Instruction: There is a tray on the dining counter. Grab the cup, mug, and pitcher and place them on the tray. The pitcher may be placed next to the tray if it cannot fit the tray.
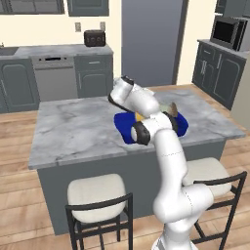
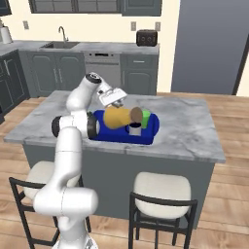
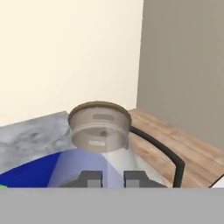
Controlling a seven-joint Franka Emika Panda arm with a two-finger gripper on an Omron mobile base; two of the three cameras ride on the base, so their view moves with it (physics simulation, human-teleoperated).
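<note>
The yellow-orange pitcher (image 2: pixel 115 117) lies tilted on its side over the blue tray (image 2: pixel 113 134) on the dining counter (image 2: pixel 189 127), its mouth pointing right. My gripper (image 2: pixel 118 102) sits against its top, jaws almost together. In the hand view the fingertips (image 3: pixel 89 178) flank the pitcher's clear upper part (image 3: pixel 99 127), and a stool's dark backrest (image 3: pixel 168 154) curves off to the right. The green cup (image 2: pixel 146 118) and the pale mug (image 2: pixel 134 129) stand in the tray at the pitcher's mouth. From the left base view my arm covers most of the tray (image 1: pixel 123 132).
Two stools (image 2: pixel 160 190) (image 2: pixel 41 172) stand at the counter's near side. The marble top (image 1: pixel 73 127) stretches bare to the left of the tray. A toaster (image 1: pixel 94 37) and a microwave (image 1: pixel 227 31) sit on the far counters.
</note>
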